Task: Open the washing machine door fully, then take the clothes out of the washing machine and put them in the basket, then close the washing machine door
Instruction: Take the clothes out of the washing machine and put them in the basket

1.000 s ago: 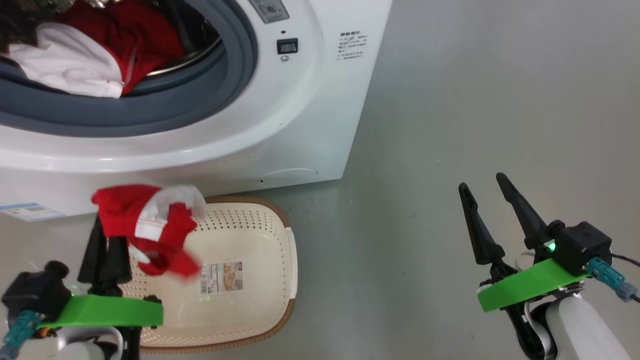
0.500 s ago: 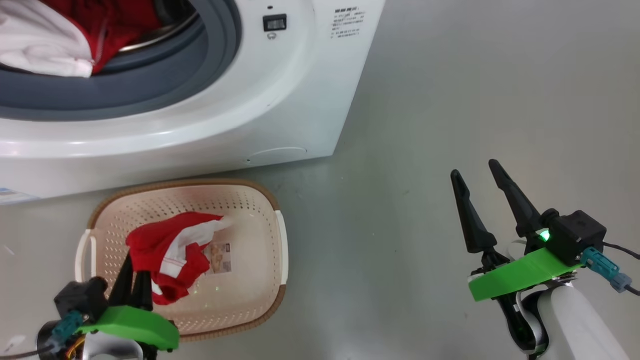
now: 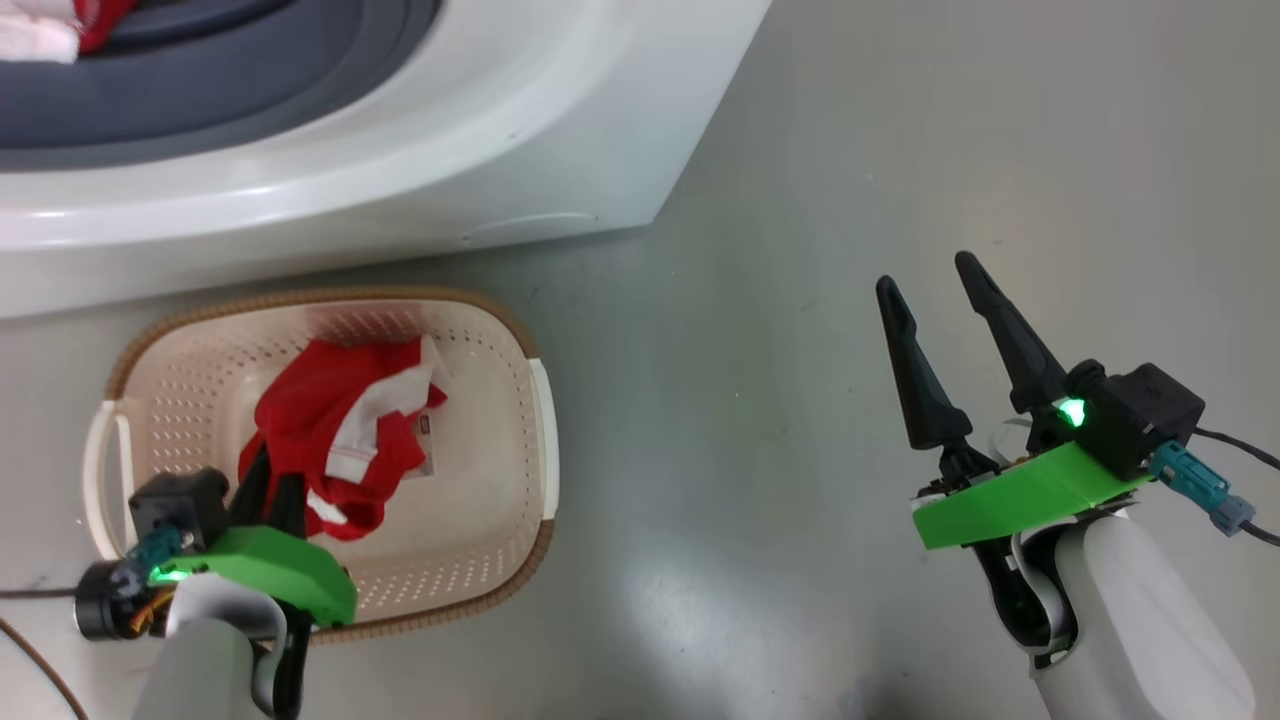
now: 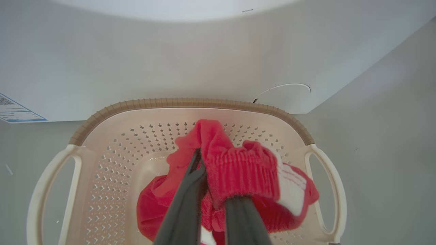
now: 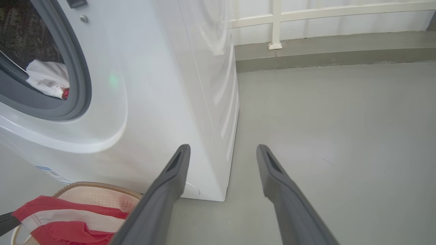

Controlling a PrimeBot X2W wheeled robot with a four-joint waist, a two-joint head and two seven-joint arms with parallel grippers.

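Observation:
The cream basket (image 3: 530, 420) stands on the floor in front of the white washing machine (image 3: 480, 130). My left gripper (image 3: 272, 482) reaches down into the basket, shut on a red garment with white trim (image 3: 330, 420). In the left wrist view the red garment (image 4: 238, 170) drapes over both fingers below the basket's brown rim (image 4: 190, 102). More clothes (image 5: 47, 78), white and red, lie in the drum behind the grey gasket (image 5: 80, 78). My right gripper (image 3: 925, 272) hangs open over bare floor to the right, holding nothing. The washing machine door is out of view.
Grey floor (image 3: 800, 150) stretches to the right of the machine. In the right wrist view a low ledge with a white railing (image 5: 323, 51) runs along the far side. A blue label sticker (image 4: 15, 110) is on the machine's lower front.
The head camera has tilted down, sliding the machine up the view. My left gripper has lowered the red garment from above the basket's rim down into the basket. The right gripper stays open.

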